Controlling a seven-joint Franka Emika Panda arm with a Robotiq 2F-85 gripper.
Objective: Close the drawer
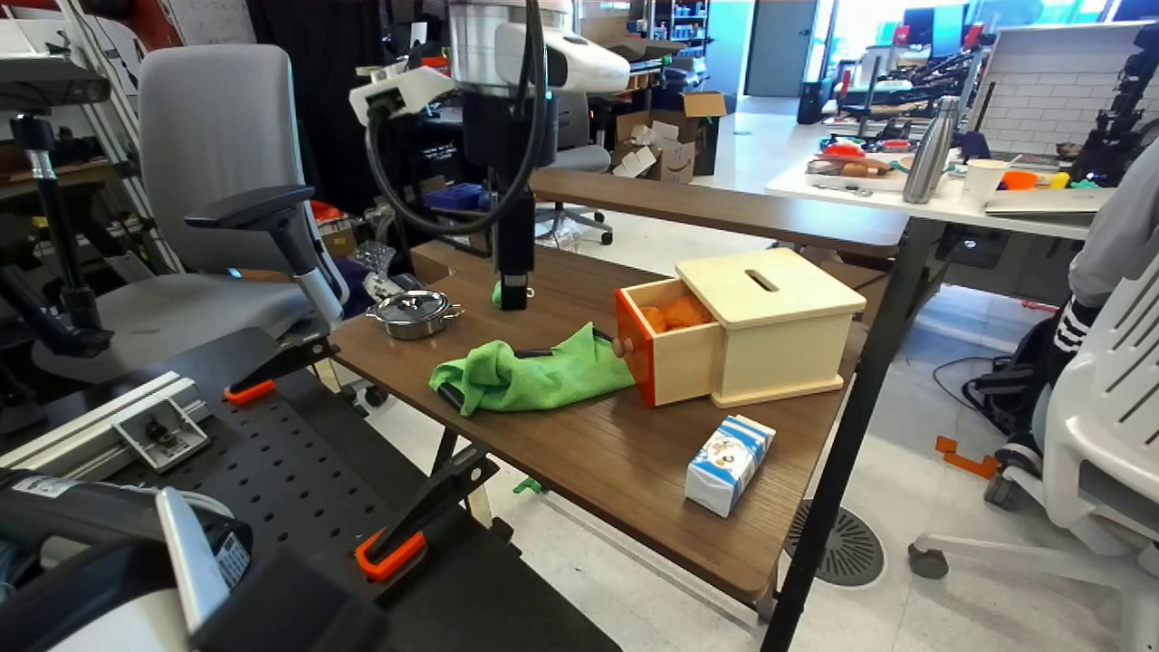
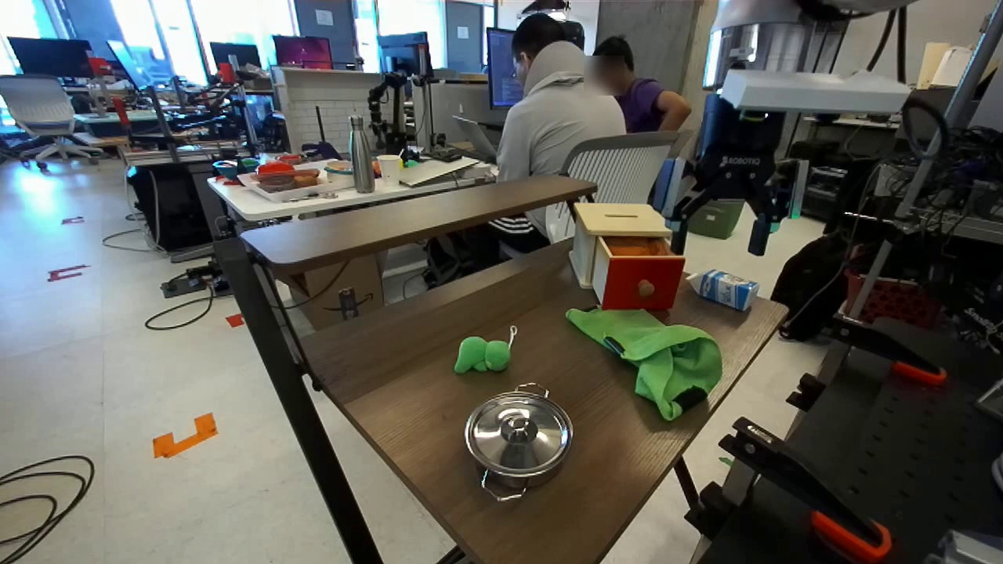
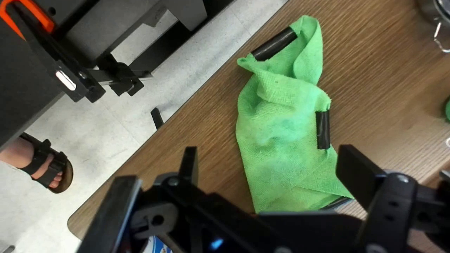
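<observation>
Orange-fronted, the drawer (image 1: 685,367) is projecting partway from its light-tan wooden box (image 1: 788,353) in an exterior view; we are noting orange fluffy contents (image 1: 679,313) inside and a green towel (image 1: 543,380) lying near the drawer's front. In an exterior view, we are observing the Robotiq gripper (image 2: 718,240) hanging in the air, fingers spread wide, while a lidded metal pot (image 2: 519,439) and a green plush toy (image 2: 483,355) are resting on the brown table (image 2: 392,368). In the wrist view, we are finding the towel showing between those spread fingers.

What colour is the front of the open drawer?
The drawer front is orange-red, with a tan knob; it shows best in an exterior view.
</observation>
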